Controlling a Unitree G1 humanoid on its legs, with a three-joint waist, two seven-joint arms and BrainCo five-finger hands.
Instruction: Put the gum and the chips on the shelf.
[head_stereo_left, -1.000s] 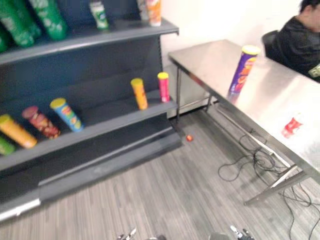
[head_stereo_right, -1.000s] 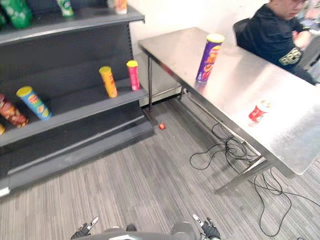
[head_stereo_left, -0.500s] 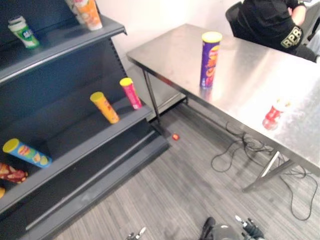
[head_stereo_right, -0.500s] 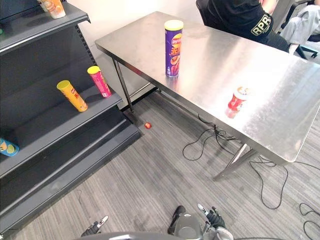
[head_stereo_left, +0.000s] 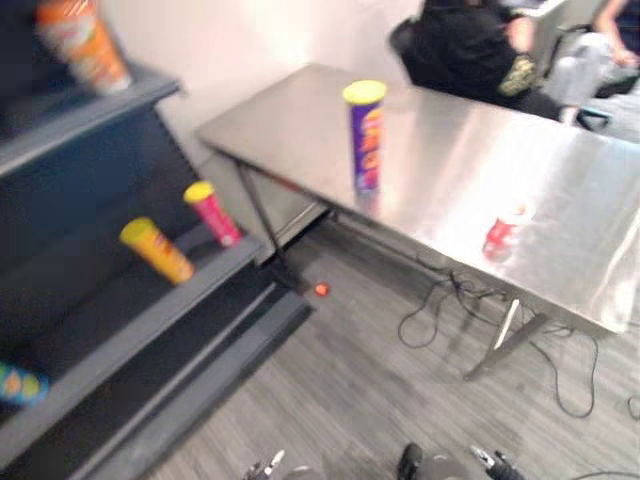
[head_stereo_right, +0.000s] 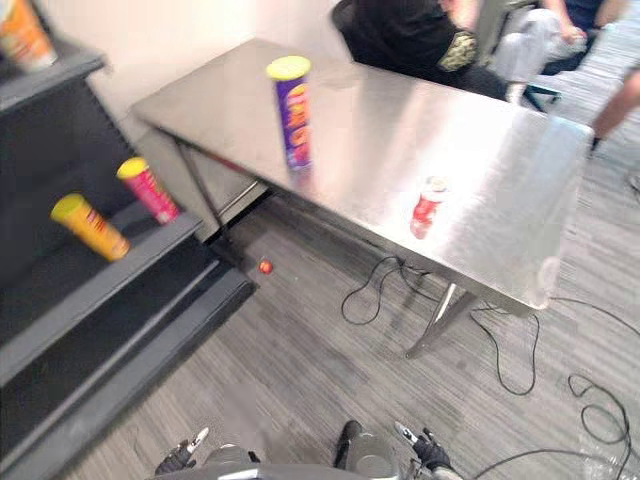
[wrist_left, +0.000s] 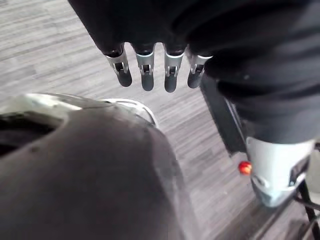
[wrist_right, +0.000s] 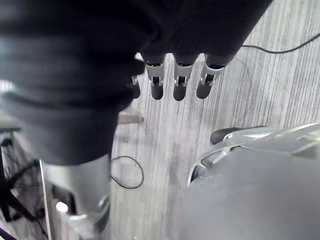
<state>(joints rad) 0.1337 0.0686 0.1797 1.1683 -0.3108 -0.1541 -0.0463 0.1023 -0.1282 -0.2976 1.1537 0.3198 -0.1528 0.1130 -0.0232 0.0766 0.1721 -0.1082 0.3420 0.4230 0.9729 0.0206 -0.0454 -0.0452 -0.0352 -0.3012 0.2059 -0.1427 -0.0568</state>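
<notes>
Nearest the camera, the left hand (wrist_left: 146, 71) and the right hand (wrist_right: 180, 83) are hanging low over the striped floor, fingers straight and relaxed, each holding nothing. Farther out, a small orange ball (head_stereo_right: 265, 267) is lying on the floor by the shelf's foot. On the steel table (head_stereo_right: 400, 130), the gum (head_stereo_right: 428, 205), a small red container, is standing near the front edge, its long axis roughly vertical and cap up. Beyond it the chips (head_stereo_right: 292, 112), a purple can with a yellow lid, is standing upright, lid pointing up, well apart from the gum. To the left, a yellow can (head_stereo_right: 90, 227) and a pink can (head_stereo_right: 148, 190) are leaning back on the dark shelf (head_stereo_right: 110, 290). A person in black (head_stereo_left: 460, 50) is sitting at the table's far side.
</notes>
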